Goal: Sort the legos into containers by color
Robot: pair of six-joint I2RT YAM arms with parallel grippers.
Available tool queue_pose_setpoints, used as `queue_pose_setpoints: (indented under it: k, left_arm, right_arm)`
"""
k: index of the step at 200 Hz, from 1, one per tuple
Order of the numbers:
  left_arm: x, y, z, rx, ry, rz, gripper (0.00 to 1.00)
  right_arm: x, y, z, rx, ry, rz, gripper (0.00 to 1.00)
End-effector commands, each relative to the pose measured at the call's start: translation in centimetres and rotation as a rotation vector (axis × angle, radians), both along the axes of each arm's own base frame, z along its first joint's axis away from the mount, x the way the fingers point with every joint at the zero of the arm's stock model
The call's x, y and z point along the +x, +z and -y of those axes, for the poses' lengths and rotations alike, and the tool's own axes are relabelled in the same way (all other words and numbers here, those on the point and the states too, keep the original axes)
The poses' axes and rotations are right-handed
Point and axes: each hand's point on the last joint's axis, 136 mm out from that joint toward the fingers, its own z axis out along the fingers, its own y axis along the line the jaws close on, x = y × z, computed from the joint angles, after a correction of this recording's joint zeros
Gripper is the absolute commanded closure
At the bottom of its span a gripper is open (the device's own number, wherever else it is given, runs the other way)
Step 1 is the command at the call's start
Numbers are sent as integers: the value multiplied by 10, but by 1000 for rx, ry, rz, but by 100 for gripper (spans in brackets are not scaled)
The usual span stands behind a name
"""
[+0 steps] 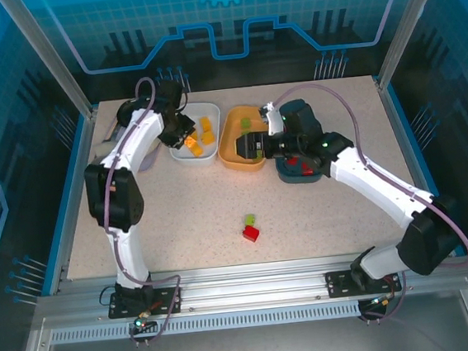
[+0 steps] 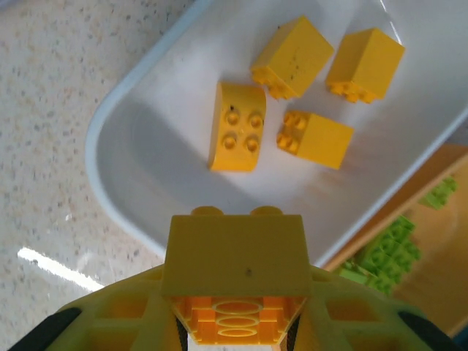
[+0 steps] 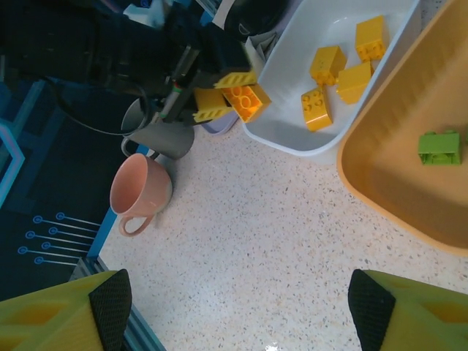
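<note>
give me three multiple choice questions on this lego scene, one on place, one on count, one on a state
1. Where do the loose red brick and green brick lie? A) on the bare table B) in the pink mug C) on an arm
2. How many yellow bricks lie in the white dish? A) two B) four C) seven
3. The left gripper is: A) open, empty B) shut on one yellow brick C) flat on the table
Answers: 1 A, both sit together on the table. 2 B, the left wrist view shows four inside. 3 B, its fingers clamp a fifth brick.
</note>
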Motion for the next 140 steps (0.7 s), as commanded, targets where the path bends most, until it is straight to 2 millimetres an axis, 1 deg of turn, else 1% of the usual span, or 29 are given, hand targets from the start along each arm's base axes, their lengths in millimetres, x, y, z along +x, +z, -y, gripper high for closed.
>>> queue_pose_setpoints:
  k: [1, 32, 44, 54, 92, 115, 140]
  left_arm:
    - [4, -8, -13, 104, -74, -45, 71]
    - [11, -31, -25, 196, -93, -115, 71]
    - [12, -41, -26, 217, -105, -139, 70]
    - [13, -46, -27, 230, -109, -149, 70]
    - [14, -66, -23, 249, -136, -190, 66]
    - [11, -72, -22, 259, -139, -215, 62]
    - [9, -73, -19, 255, -141, -223, 57]
  right_arm:
    - [-2, -3, 0, -20, 16, -43, 19]
    - [-3, -14, 2, -40, 12, -60, 19]
    - [-3, -18, 3, -46, 11, -68, 19]
    - [-3, -21, 3, -51, 11, -73, 19]
    - [-6, -37, 7, -104, 23, -101, 19]
    - [-14, -56, 15, -211, 39, -124, 20]
    - [-30, -81, 25, -333, 69, -157, 21]
